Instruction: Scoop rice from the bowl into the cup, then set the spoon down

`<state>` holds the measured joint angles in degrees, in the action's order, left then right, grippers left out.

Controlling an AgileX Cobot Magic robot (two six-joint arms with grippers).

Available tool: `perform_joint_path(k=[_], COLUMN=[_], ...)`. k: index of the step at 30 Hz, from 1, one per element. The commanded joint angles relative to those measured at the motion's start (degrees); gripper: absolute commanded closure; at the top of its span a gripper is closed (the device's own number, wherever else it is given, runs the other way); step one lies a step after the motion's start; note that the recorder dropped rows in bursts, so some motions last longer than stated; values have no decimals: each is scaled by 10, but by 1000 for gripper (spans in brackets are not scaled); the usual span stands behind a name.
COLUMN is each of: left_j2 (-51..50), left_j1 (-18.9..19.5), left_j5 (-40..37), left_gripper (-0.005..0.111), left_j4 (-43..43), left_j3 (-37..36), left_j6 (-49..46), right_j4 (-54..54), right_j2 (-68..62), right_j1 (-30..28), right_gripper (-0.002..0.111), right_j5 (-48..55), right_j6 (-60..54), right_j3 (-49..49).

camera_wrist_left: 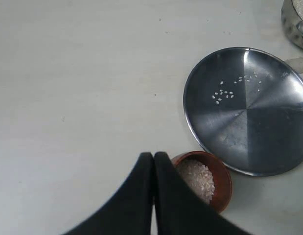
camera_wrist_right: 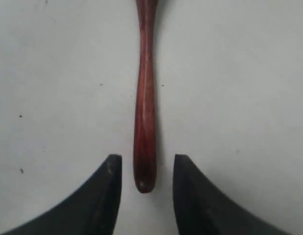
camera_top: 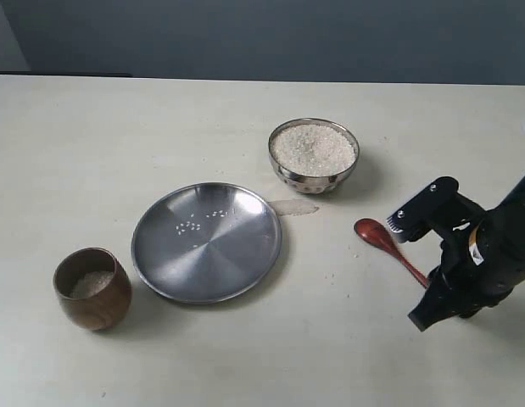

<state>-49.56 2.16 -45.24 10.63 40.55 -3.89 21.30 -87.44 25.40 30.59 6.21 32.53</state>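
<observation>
Black right gripper (camera_wrist_right: 147,159): jaws apart, flanking the handle end of the reddish wooden spoon (camera_wrist_right: 145,98), which lies flat on the table (camera_wrist_right: 239,73). Left gripper (camera_wrist_left: 154,155): closed, above the wooden cup (camera_wrist_left: 225,188) holding rice (camera_wrist_left: 196,175). Steel bowl (camera_top: 313,181) near the spoon's head.

right gripper (camera_wrist_right: 147,161): matte black, curved, tapering | left gripper (camera_wrist_left: 153,156): matte black, tapering | right arm (camera_top: 495,254): black

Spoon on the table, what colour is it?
The spoon is a dark reddish-brown, like shiny wood. The right wrist view shows it best.
</observation>
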Motion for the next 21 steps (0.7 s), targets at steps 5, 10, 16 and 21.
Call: perform_joint_path(k=[5,10,16,21], left_j2=[0,0,0,0], left_j1=[0,0,0,0], left_j5=[5,5,5,5], left_gripper=[106,106,106,106], left_j4=[0,0,0,0], left_j3=[2,2,2,2], left_j6=[0,0,0,0], right_j4=[18,18,18,15], right_j2=[-46,-62,-81,-87], right_j1=[-1,-1,-1,-1], right_gripper=[74,74,80,109], right_j5=[-6,-9,-9,6], right_j6=[4,4,4,6], right_j3=[-3,-3,-3,-2])
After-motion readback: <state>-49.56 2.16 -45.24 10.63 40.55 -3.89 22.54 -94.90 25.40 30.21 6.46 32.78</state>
